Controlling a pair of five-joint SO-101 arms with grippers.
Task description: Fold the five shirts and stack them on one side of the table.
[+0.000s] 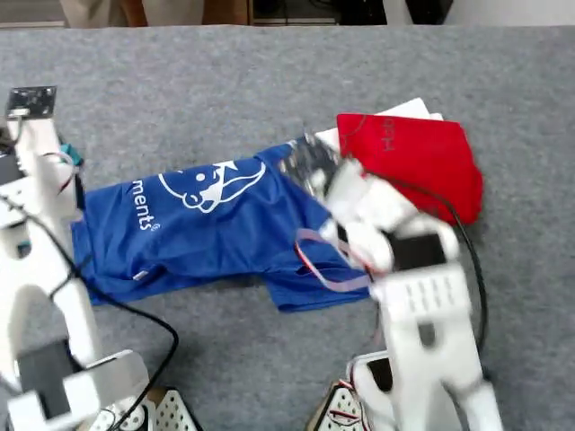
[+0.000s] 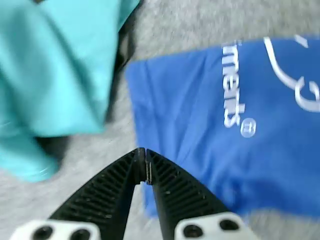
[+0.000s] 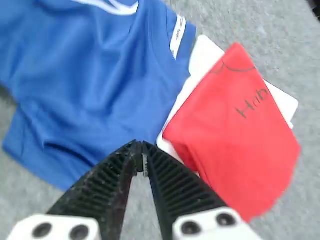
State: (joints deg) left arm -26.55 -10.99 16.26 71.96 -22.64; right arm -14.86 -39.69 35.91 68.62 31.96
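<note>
Blue cotton T-shirt with white print (image 1: 216, 233) lies folded in half lengthwise and rumpled, mid-table on grey felt table (image 1: 269, 81). Long axis runs side to side: hem end by left arm, collar end touching folded red shirt (image 1: 422, 166), which sits on folded white shirt (image 3: 202, 55). Left gripper (image 2: 142, 161) jaws pressed together, empty, over hem edge; crumpled teal shirt (image 2: 55, 75) near. Right gripper (image 3: 140, 156) jaws likewise together, empty, above collar-side edge. Judgement: each arm nearest own end, so two-arm fold suits.

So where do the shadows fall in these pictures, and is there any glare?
High view: soft shadow under the blue shirt along its lower edge. Left wrist view: dark shadow beneath the teal shirt. Right wrist view: even light, no glare.
</note>
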